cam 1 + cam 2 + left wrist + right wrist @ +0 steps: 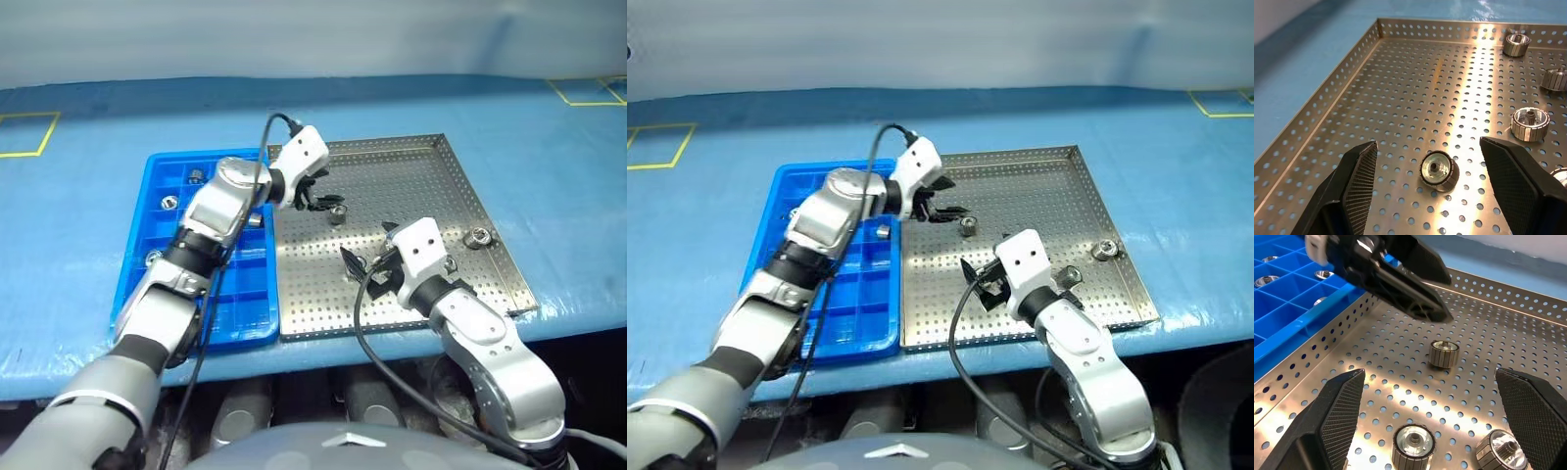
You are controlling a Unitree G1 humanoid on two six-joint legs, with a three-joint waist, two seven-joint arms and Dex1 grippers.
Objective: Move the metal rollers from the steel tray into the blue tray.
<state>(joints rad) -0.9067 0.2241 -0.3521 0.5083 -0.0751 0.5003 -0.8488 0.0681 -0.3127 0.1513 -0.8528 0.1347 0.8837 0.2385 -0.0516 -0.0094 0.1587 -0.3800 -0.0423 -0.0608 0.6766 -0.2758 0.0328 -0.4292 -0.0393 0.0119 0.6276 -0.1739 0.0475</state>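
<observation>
A blue-covered desk (pixel 88 166) carries the blue tray (pixel 157 196) on the left and the steel tray (pixel 411 186) touching it on the right, long sides side by side. Yellow tape marks (pixel 24 132) lie well apart at the far corners of the desk.

The left hand (pixel 318 199) reaches across the blue tray, its arm covering several compartments, and hangs over the steel tray's far-left part with its fingers (pixel 1359 181) spread and nothing between them. Just beyond its fingertips, a metal roller (pixel 337 212) stands on the perforated base, its hole pointing up. In the left wrist view this roller (pixel 1439 170) sits between the 2 fingers, tipped slightly, hole toward the camera.

The right hand (pixel 367 269) hovers over the steel tray's near middle, fingers (pixel 1337 416) wide apart and empty. More rollers (pixel 1413 445) stand upright just ahead of it, close to the near edge, and another roller (pixel 478 236) rests near the right rim.

At least 3 rollers (pixel 168 203) already sit in separate compartments on the blue tray's left side, holes up.
</observation>
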